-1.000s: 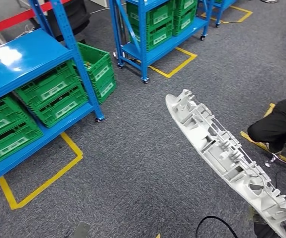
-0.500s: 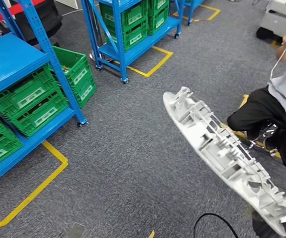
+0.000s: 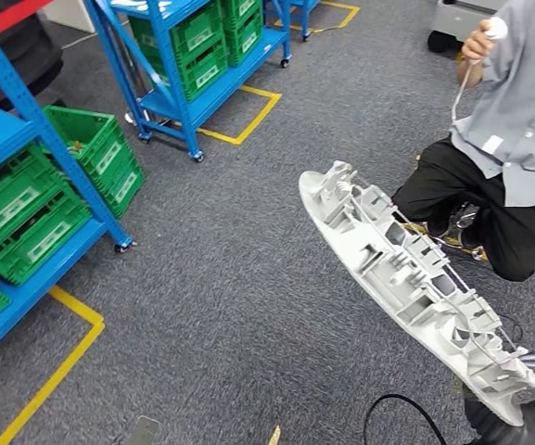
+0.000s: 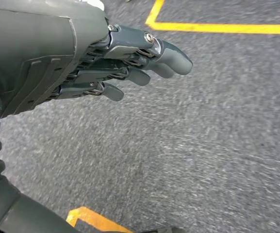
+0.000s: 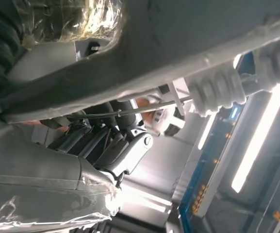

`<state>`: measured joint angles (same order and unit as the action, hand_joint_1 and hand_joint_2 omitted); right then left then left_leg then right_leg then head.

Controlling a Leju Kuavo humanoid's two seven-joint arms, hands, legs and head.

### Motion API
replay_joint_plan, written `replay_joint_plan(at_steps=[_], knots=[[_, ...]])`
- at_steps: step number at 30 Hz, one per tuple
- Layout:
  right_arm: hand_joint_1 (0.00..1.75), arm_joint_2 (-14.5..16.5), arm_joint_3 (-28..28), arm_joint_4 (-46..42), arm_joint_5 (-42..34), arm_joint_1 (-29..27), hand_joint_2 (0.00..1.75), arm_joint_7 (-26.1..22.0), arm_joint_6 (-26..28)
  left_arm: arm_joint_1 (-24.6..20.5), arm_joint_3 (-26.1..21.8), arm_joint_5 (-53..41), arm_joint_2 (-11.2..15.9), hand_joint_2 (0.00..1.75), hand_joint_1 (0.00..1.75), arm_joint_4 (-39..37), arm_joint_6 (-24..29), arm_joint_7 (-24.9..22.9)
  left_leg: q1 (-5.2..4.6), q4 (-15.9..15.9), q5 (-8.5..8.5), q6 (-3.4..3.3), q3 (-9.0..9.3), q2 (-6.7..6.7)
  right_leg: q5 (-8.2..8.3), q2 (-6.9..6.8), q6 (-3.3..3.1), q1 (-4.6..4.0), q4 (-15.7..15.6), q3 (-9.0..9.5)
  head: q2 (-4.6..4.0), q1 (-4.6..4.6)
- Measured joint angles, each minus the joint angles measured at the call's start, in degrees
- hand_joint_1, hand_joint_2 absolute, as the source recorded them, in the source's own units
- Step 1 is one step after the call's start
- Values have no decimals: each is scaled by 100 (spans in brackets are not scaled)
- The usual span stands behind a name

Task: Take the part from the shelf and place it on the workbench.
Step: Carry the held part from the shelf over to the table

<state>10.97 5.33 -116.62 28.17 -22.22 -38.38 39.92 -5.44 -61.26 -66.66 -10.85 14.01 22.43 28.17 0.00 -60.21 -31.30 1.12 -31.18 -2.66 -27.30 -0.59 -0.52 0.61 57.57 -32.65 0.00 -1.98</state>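
Grey carpet (image 3: 236, 278) marked with yellow tape lines (image 3: 54, 371) covers the floor. Blue shelf racks (image 3: 180, 83) loaded with green crates (image 3: 33, 213) are seen from nine to twelve o'clock in the head view, and a stack of two more green crates (image 3: 100, 153) stands on the carpet between them. At two o'clock a person in a grey shirt and black trousers (image 3: 502, 148) crouches, a white object held up in one hand; the figure is cut off by the frame edge.

The part (image 3: 411, 278), a long pale-grey ribbed moulding, is carried in the air, slanting from the centre toward five o'clock. Its near end is gripped by the right hand (image 5: 108, 145), whose dark fingers are curled up against the underside of the part in the right wrist view; most of that hand is hidden by the moulding, so the grip probably wraps the edge. A black cable loop (image 3: 397, 413) is partly cut off at six o'clock.

The left hand (image 4: 94, 63) hangs over the carpet, fingers extended close together, nothing held.
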Motion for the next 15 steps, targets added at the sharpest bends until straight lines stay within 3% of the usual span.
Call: replay_joint_plan(at_steps=[2, 3, 4, 5, 6, 8, 10, 12, 13, 15], knots=[[175, 33, 2, 33, 22, 6, 175, 0, 1, 16, -19, 0, 8, 175, 0, 0, 0, -2, 11, -742, -390, 17, -329, 172, 13, 99, -36, -6, 2, -21, 0, -16], [175, 40, 3, 51, 40, 4, 175, 1, 1, 27, -31, -1, 10, 175, 0, 0, -1, -4, 12, -1070, -507, 13, -483, 196, 18, 160, -44, -13, 3, -29, 0, -15], [175, 42, 5, 68, 68, -1, 175, 3, 0, 37, -42, -2, 12, 175, 0, 0, -1, -7, 11, -1240, -515, 3, -567, 206, 21, 227, -48, -20, 5, -32, 0, -15], [175, 42, 13, 86, 108, -7, 175, 5, -1, 43, -50, -5, 12, 175, 0, 0, -1, -10, 11, -1191, -398, -18, -554, 220, 25, 302, -50, -27, 6, -30, 0, -14], [175, 43, 29, 103, 154, -13, 175, 8, -1, 45, -55, -8, 13, 175, 0, 0, -2, -13, 9, -948, -193, -48, -451, 261, 29, 379, -47, -33, 7, -23, 0, -15], [175, 49, 77, 129, 239, -20, 175, 11, 0, 47, -61, -20, 27, 175, 0, 0, -2, -15, 11, -229, 239, -131, -146, 538, 39, 523, -31, -40, 15, -24, 0, -12], [175, 63, 124, 148, 288, -23, 175, 13, 2, 45, -67, -40, 44, 175, 0, 0, -2, -19, 12, 206, 363, -182, 29, 759, 60, 649, 10, -34, 33, -73, 0, -16], [175, 77, 154, 158, 323, -52, 175, 14, 3, 34, -68, -56, 42, 175, 0, 0, -2, -24, 11, 315, 329, -193, 61, 694, 97, 771, 79, -21, 24, -139, 0, -21], [175, 80, 163, 160, 351, -75, 175, 15, 5, 27, -69, -63, 38, 175, 0, 0, -2, -26, 18, 357, 340, -198, 73, 620, 94, 740, 107, -19, 41, -179, 0, -22], [175, 82, 181, 162, 421, -87, 175, 17, 6, 22, -70, -84, 31, 175, 0, 0, -3, -28, 33, 434, 379, -224, 102, 466, -85, 473, 153, -34, 319, -345, 0, -1]])
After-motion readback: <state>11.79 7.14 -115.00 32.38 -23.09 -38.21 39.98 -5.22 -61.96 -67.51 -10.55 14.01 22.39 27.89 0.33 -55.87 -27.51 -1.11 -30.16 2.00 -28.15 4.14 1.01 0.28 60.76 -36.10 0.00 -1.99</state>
